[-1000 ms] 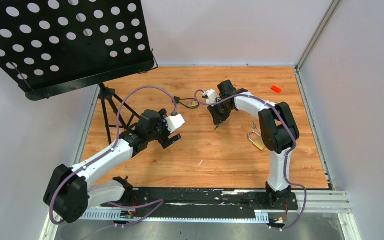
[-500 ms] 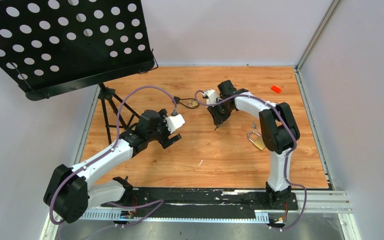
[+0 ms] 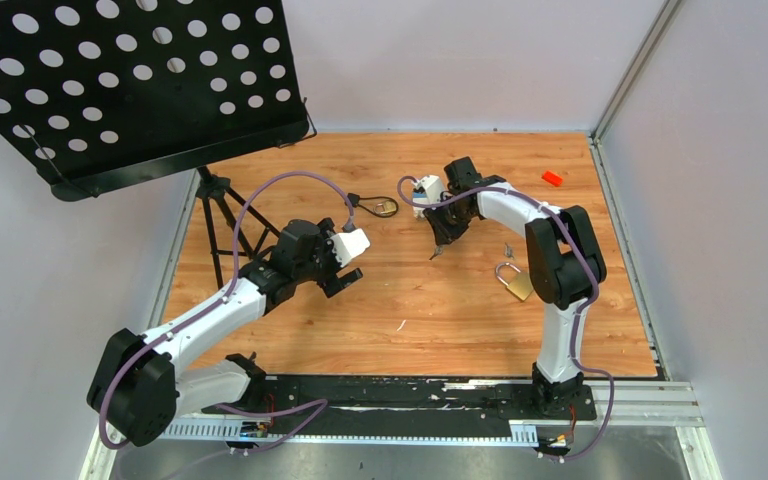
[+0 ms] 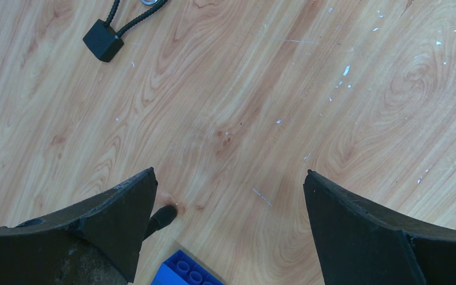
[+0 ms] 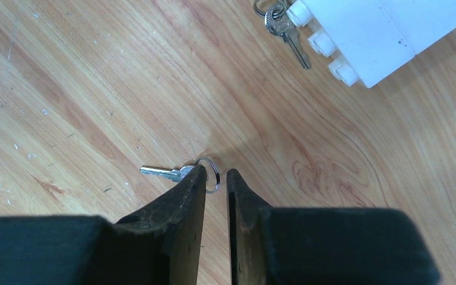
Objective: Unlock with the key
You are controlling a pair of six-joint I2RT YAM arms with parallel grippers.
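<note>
Key, small and grey on a ring, lies on the wooden worktop at 9 o'clock of the right tool; its jaws are nearly together, grip unclear. Left tool gapes wide, empty.

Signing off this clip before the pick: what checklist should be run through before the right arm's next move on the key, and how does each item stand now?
1. Key in view, lying flat on the table: ok.
2. Right gripper lined up on the key ring: ok, the ring is at the fingertips.
3. Ring clamped: not ok. A narrow gap shows between the jaws and the ring does not span it.
4. Left gripper wide open and away from the key: ok.
5. Brass padlock keyhole facing: cannot tell.
</note>
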